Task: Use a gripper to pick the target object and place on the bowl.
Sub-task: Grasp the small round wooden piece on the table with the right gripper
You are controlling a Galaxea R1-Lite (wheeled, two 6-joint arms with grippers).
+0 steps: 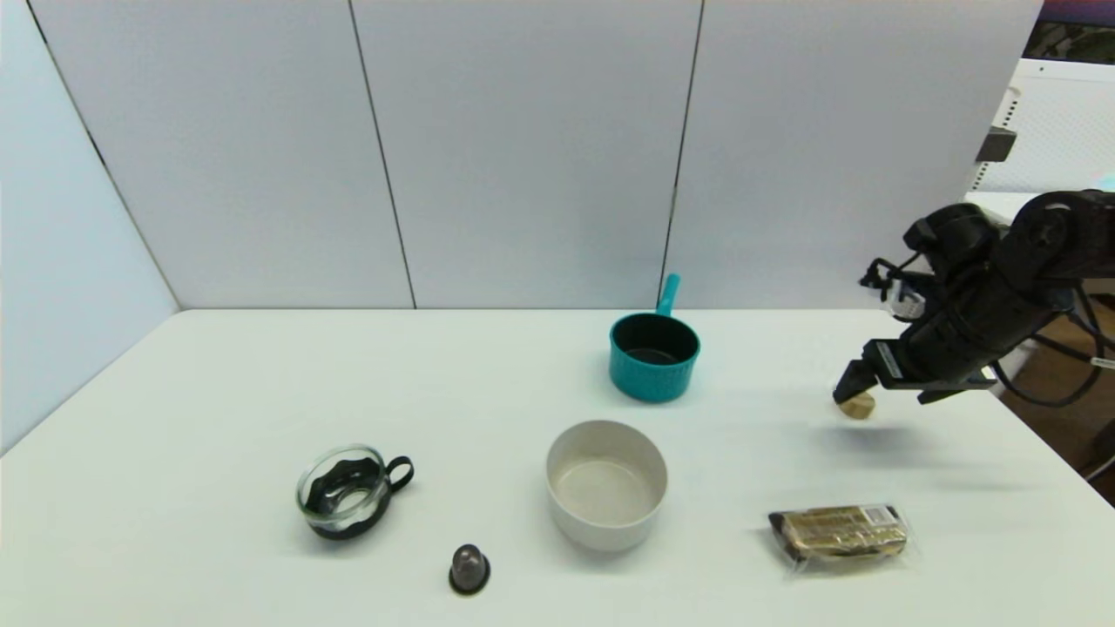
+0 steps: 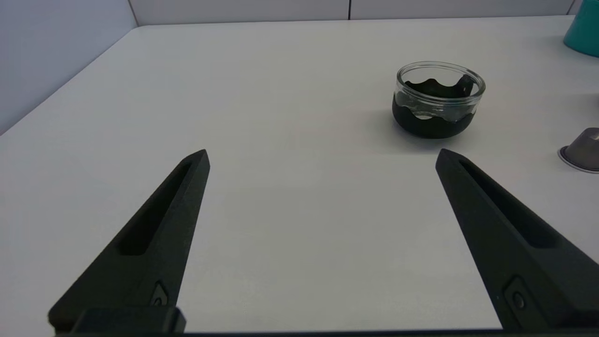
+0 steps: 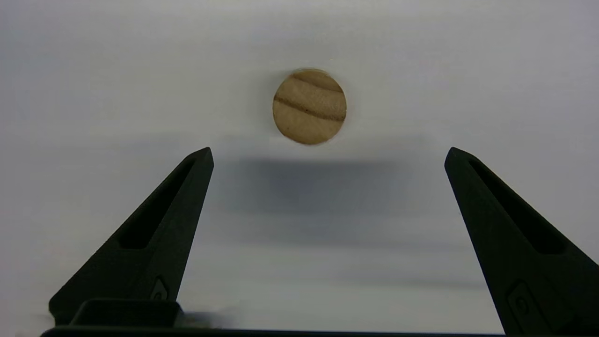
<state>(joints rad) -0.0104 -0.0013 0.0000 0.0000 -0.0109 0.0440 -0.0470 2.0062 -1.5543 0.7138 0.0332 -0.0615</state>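
The small tan wooden cylinder (image 1: 858, 405) stands on the white table at the right; the right wrist view shows its round grained top (image 3: 309, 106) from above. My right gripper (image 1: 849, 383) hovers over the table right by it, pointing down. Its fingers are wide open, the cylinder lies beyond the fingertips, and nothing is between them (image 3: 327, 154). The off-white bowl (image 1: 606, 483) stands empty at the table's front middle, well to the left of the cylinder. My left gripper (image 2: 322, 157) is open and empty over bare table at the left, out of the head view.
A teal pot with a handle (image 1: 653, 355) stands behind the bowl. A glass cup in a black holder (image 1: 347, 490) is front left, a dark grey capsule (image 1: 469, 568) in front, and a wrapped brown bar (image 1: 841, 531) front right. The table's right edge is near my right arm.
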